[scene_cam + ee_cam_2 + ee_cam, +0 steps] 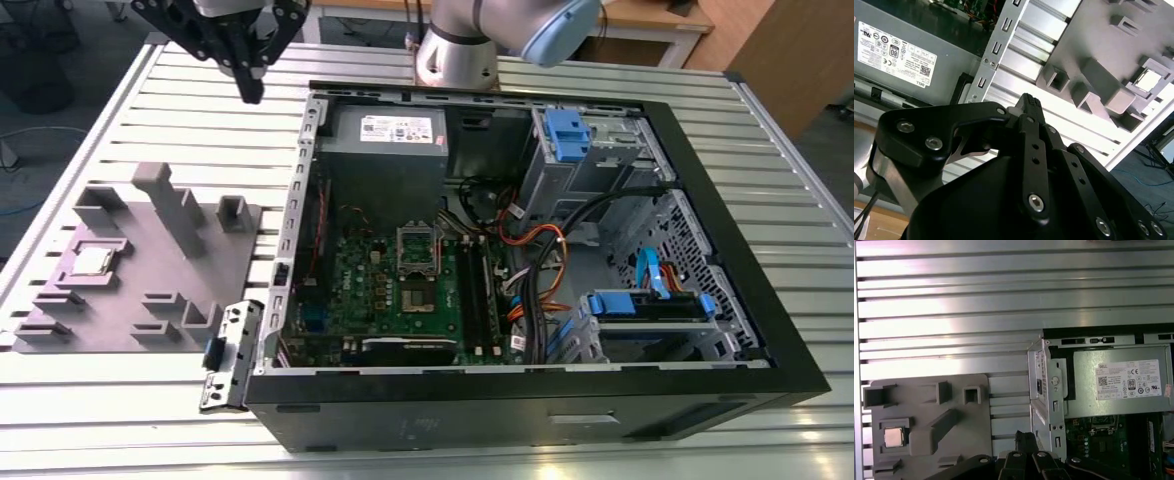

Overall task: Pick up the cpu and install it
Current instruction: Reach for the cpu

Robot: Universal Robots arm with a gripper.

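Exterior view: gripper (250,78) hung high over the slatted aluminium table (134,115), beside the far corner of the open PC case (534,410). Fingers pinched together to a single tip, nothing between them. The cpu (91,261) lay flat in its pocket on the grey plastic tray (147,275), well apart from the gripper. CPU socket (419,297) sat on the motherboard inside the case, load frame apparently lifted.

Second wrist view: fingertips (1029,102) met, carrying nothing. The cpu (1149,80) sat among raised blocks on the tray (1094,30), with the power supply (899,55) on the other side.

First wrist view: the cpu (894,436) showed shiny side up in a square recess. Tray (924,395) lay just beside the case wall (1046,390).

Risks, as judged:
- Closed fingers descending would press on the chip lid instead of straddling it.
- Blocks around the pocket could catch a finger.
- The thin, smooth chip could slip or tilt in an edge grip.
- The case wall between tray and socket could be clipped in transit.
- A tilted or misrotated drop could damage the socket contacts.
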